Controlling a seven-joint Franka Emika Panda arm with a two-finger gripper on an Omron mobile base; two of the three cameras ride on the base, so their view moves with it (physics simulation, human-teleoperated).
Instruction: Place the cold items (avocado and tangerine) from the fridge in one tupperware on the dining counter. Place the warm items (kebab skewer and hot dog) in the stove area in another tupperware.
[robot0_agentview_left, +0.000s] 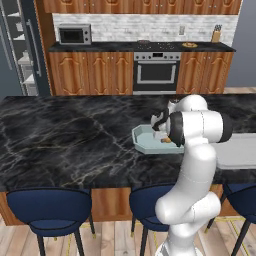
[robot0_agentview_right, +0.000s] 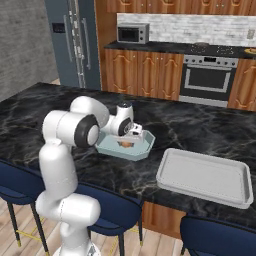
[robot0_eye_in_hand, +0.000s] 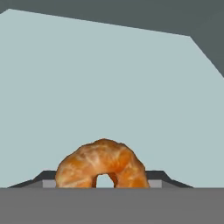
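Gripper is down inside the pale blue-green tub on the black marble counter, w/ the tangerine right at the fingertips. Hand view: orange peeled tangerine sits between the two dark tips at the bottom, over the tub's light floor. Jaws look clamped on the tangerine, fingers part-way apart w/ the fruit filling the gap; can't tell if it rests on the floor or hangs just above it.

Right base view: orange bit under the gripper, inside the tub near its middle. Left base view: same orange spot at the tub's right part, mostly hidden by the arm.

Tub is octagon-ish, low walls, near the counter's middle, a bit toward the near (stool-side) edge. A second container, grey-white tray, is on the counter to the robot's right of the tub, at the near edge, apart from it. Nothing seen in it from the right base view.

Blue stools along the counter's near edge. Back wall: oven w/ stove top above, microwave on the back counter left of it, fridge at far left. Something small and orange-ish on the back counter right of the stove, too small to tell what.
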